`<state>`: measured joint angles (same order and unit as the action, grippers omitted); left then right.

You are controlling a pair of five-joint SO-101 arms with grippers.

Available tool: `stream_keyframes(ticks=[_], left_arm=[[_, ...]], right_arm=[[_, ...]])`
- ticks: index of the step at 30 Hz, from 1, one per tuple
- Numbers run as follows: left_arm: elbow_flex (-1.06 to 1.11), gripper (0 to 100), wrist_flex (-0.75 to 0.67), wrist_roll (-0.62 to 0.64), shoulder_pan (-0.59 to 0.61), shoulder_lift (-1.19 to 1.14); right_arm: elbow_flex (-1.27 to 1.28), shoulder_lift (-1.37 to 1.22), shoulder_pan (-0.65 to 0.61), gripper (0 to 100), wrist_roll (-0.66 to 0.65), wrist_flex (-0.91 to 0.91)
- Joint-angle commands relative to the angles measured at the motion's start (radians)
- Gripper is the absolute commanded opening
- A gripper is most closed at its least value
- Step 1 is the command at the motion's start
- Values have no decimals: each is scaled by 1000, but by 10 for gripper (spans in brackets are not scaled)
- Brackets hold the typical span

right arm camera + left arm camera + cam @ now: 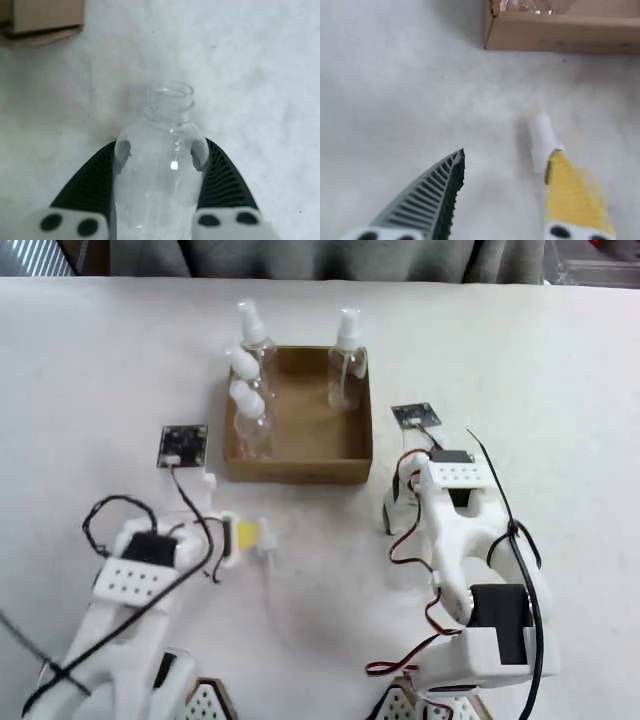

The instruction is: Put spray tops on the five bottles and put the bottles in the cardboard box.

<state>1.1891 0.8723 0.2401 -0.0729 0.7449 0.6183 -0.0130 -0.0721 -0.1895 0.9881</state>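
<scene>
White counter (540, 360) carries a brown cardboard box (298, 469) holding four clear capped plastic bottles (346, 365).

From the left wrist, the left tool (507, 155) gapes wide and empty, with a white spray top (539, 136) lying just beside its yellow finger (572, 195).

From the right wrist, the right tool (164, 147) clamps the clear uncapped bottle (159, 200) near its shoulder. Light, slick and probably squashable, the bottle likely wants a gentle mid-body hold.

Cardboard box (300, 468) brown. Tabletop (520, 350) white. Bottle (162, 165) clear; spray top (540, 140) white. Left hand (507, 155): one finger (572, 195) yellow, other grey, ribbed. Right hand (165, 146): black ribbed fingers (220, 185). Arms (460, 530) white, cables (520, 540) black, red.
</scene>
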Motion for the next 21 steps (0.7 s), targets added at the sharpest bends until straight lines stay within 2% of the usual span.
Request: stream_keyframes(ticks=[1, 5, 10, 15, 18, 21], left_arm=[[-97, 226, -49, 15, -36, -125], [-117, 317, -49, 112, -113, -228], [-167, 320, -5, 178, -147, -237], [-166, 320, -60, 235, -148, -243], [-140, 320, -69, 236, -199, -245], [-68, 320, -166, 245, -252, -245]], right_arm=[[-34, 4, -7, 18, -9, -15], [-34, 4, -7, 18, -9, -13], [-32, 4, -7, 18, -9, -10], [-21, 4, -8, 18, -9, -15], [-20, 4, -8, 18, -9, -15], [-20, 4, -8, 18, -9, -15]])
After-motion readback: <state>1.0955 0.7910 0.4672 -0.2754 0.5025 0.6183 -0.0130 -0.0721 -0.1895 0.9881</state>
